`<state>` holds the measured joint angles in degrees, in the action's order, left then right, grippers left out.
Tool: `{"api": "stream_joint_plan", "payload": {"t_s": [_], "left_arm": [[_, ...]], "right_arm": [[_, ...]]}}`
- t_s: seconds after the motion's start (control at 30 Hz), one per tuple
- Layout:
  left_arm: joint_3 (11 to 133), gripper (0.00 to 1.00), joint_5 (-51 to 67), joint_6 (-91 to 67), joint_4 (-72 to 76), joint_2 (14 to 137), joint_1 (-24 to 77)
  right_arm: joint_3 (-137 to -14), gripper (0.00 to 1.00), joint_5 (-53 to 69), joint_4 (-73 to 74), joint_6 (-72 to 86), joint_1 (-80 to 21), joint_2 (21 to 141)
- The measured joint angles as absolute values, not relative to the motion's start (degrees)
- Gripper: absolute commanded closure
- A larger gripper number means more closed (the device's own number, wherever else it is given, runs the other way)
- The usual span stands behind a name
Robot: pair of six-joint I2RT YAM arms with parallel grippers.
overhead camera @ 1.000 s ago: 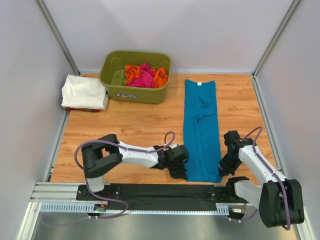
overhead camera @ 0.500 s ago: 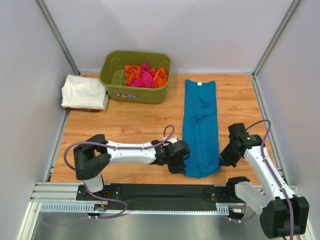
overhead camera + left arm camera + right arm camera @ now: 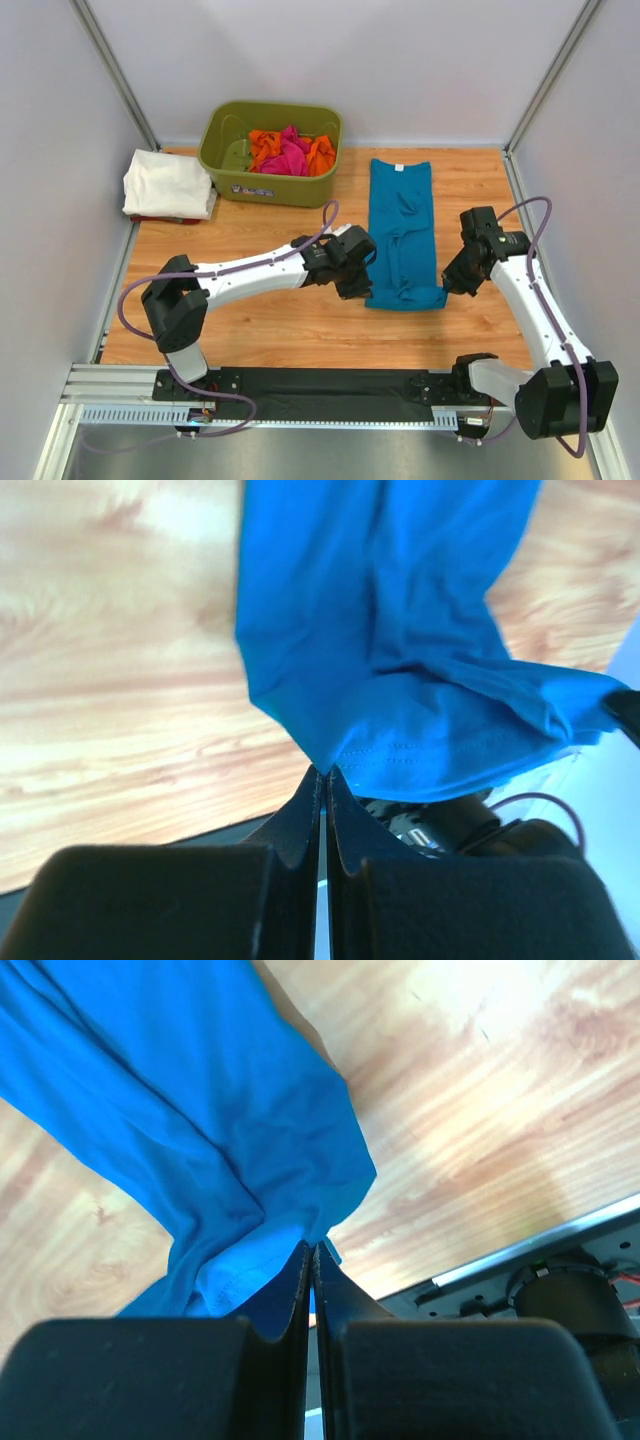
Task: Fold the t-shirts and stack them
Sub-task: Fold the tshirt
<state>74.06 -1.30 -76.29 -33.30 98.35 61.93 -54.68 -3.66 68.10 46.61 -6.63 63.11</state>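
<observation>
A teal-blue t-shirt [image 3: 402,225] lies folded lengthwise on the right half of the wooden table, collar toward the back wall. Its near hem is lifted and carried back over the lower body. My left gripper [image 3: 366,292] is shut on the hem's left corner [image 3: 330,763]. My right gripper [image 3: 447,288] is shut on the hem's right corner [image 3: 318,1242]. A folded white t-shirt [image 3: 168,184] rests at the back left. Pink and orange t-shirts [image 3: 288,152] lie crumpled in the olive-green tub [image 3: 268,183].
The tub stands at the back centre-left, next to the white shirt. Grey walls close off the table's left, right and back. A black base rail [image 3: 300,385] runs along the near edge.
Both grippers have moved away from the near edge toward the back, lifting the shirt's bottom hem and doubling the lower part over. The visible length of the shirt has shortened.
</observation>
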Motion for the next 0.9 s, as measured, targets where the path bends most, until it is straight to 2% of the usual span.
{"api": "stream_joint_plan", "payload": {"t_s": [0.3, 0.9], "left_arm": [[86.8, 1.00, -0.1, -67.8, -36.3, 106.7, 55.4], [102.5, 1.00, -5.8, -60.4, -39.0, 120.0, 49.5]], "right_arm": [[-59.8, 1.00, -3.9, 63.4, 45.5, -5.6, 72.3], [-66.5, 1.00, -2.0, 43.7, 37.6, -3.5, 88.5]]}}
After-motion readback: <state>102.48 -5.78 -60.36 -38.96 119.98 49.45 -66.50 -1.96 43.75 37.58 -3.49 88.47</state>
